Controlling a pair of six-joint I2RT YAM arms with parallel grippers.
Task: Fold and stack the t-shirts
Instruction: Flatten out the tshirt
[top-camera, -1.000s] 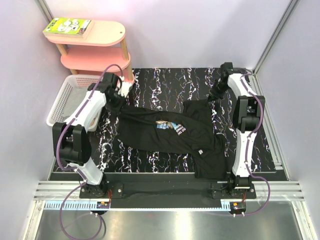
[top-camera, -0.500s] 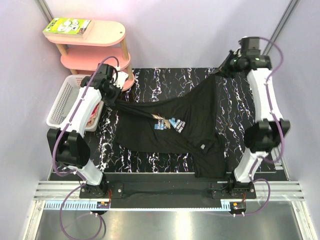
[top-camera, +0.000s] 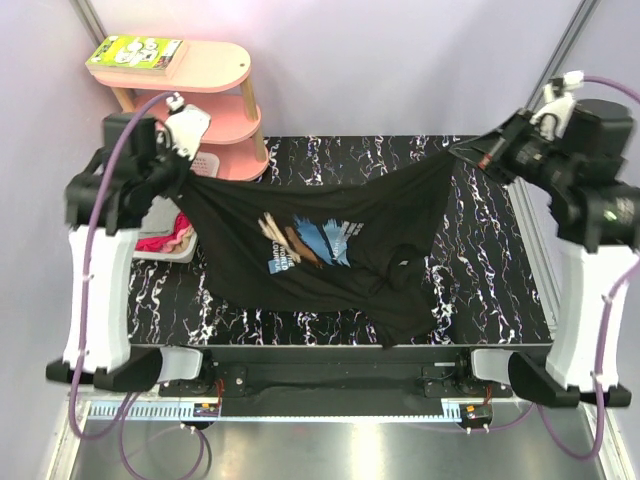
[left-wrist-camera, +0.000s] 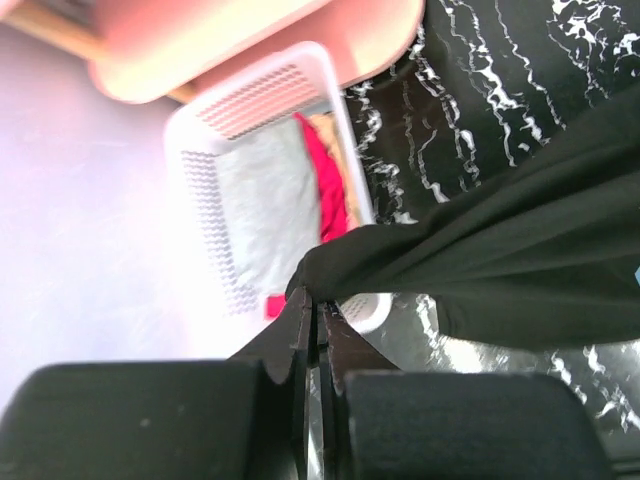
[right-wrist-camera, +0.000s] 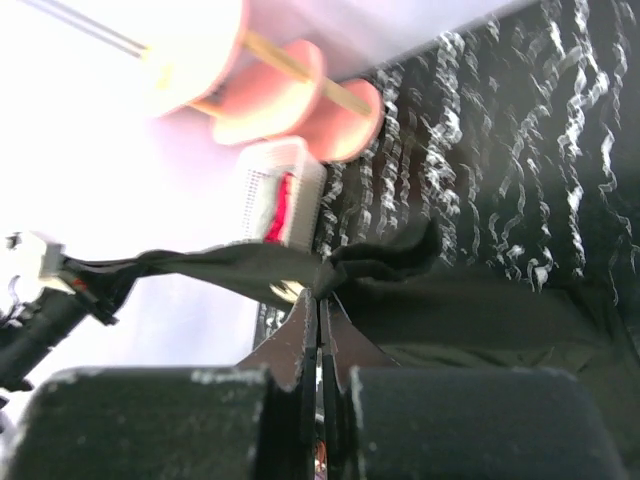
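**Step in hand (judged):** opening out the first shirt before any fold.

- The large black cloth t-shirt with the blue, white and orange chest print (top-camera: 330, 255) hangs in the air between your two arms. It is above the black, white-veined table top (top-camera: 330, 165).
- Left gripper (left-wrist-camera: 312, 300): jaws pinched tight on a bunched edge at the shirt's left end.
- Right gripper (right-wrist-camera: 320, 292): jaws likewise clamped on a gathered edge at the right end.
- The edge between the two grips sags in the middle. The body droops below it, creased and twisted, with the print facing the overhead camera.
- The lowest corner hangs near the table's near edge. You cannot tell whether it touches.

**Other stock:** a grey cloth shirt (left-wrist-camera: 265, 200) and a red-pink cloth shirt (left-wrist-camera: 330, 195) lie in the white plastic lattice basket (left-wrist-camera: 200, 190) at the table's left. Nothing is folded or stacked, so this looks like an early point in the task.

**Next move (judged):**
- Bring both ends down together, with enough pull between them for the twist to drop out.
- Lay the shirt flat on the table.
- Release neither pinch before the cloth rests.
- Watch the rumpled part right of the print; it could land doubled under.
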